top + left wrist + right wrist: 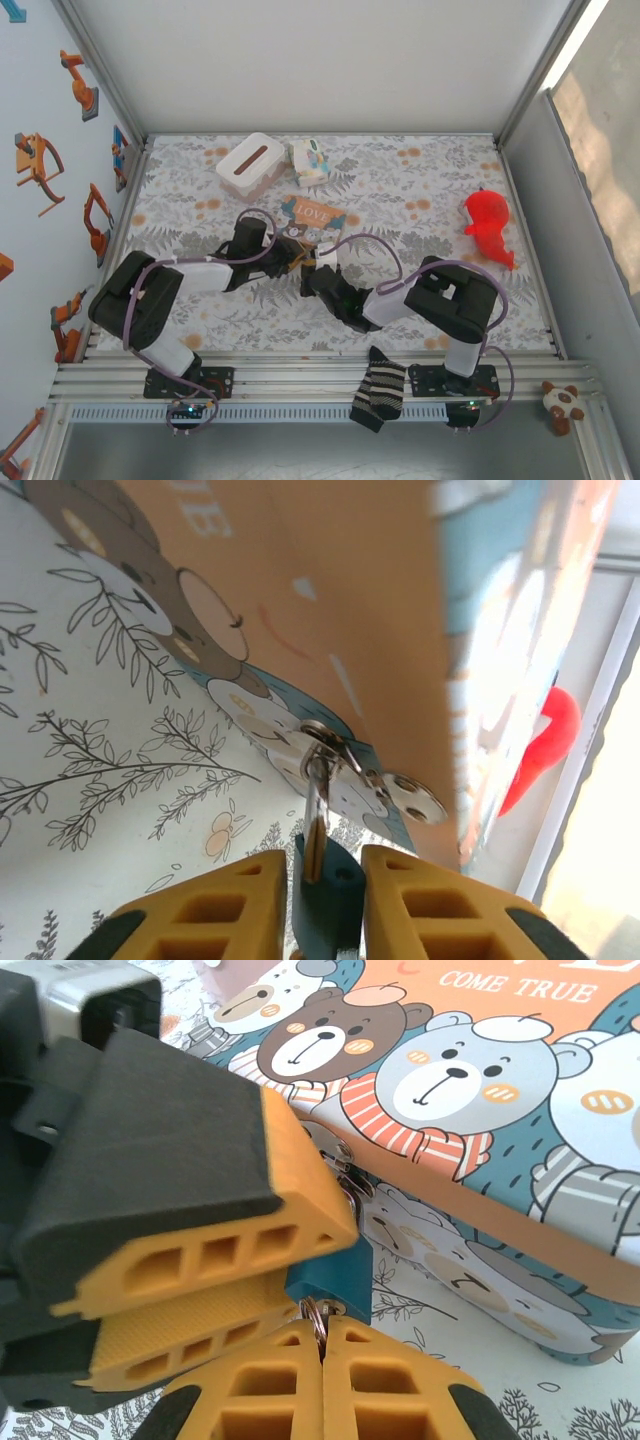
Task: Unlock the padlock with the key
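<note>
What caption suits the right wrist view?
Right hand pinching the key ring beneath the padlock on a bear-printed box.

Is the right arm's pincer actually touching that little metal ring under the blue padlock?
Touching. The right wrist view shows the right gripper with its fingertips pressed together on the metal ring, which pokes out just below the padlock.

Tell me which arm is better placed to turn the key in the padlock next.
Right, I'd say. The right claw is shut on the small silver metal key, right against the tiny dark teal padlock. The left claw just flanks that padlock beside the bear-printed tin box.
</note>
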Robot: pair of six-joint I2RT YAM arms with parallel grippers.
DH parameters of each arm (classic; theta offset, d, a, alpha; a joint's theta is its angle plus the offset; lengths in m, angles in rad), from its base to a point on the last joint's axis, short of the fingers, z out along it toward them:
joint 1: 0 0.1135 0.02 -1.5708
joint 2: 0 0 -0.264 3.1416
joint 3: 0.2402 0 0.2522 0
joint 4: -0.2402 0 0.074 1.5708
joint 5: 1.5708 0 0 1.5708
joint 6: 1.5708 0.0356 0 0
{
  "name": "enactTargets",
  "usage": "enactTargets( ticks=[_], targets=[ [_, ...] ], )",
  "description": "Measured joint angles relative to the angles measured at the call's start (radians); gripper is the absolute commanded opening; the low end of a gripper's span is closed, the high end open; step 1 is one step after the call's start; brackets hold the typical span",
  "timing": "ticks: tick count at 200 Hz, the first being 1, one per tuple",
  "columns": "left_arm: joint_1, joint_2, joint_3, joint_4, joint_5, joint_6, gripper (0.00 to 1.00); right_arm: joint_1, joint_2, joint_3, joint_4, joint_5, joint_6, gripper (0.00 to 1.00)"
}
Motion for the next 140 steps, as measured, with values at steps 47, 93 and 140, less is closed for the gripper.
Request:
enactTargets(
  ticks=[47,93,140],
  targets=[
    [0.053,-0.144,-0.002,-0.129,-0.023,0.048,0.53,0.000,0.000,-0.013,0.009,0.019,0.037,0.00],
    [0.136,-0.320,-0.003,-0.312,-0.061,0.125,0.62,-0.006,-0.014,-0.053,0.024,0.019,0.102,0.00],
    [0.178,-0.406,-0.003,-0.455,-0.103,0.192,0.64,-0.076,-0.051,-0.138,0.080,-0.096,0.243,0.00]
  ],
)
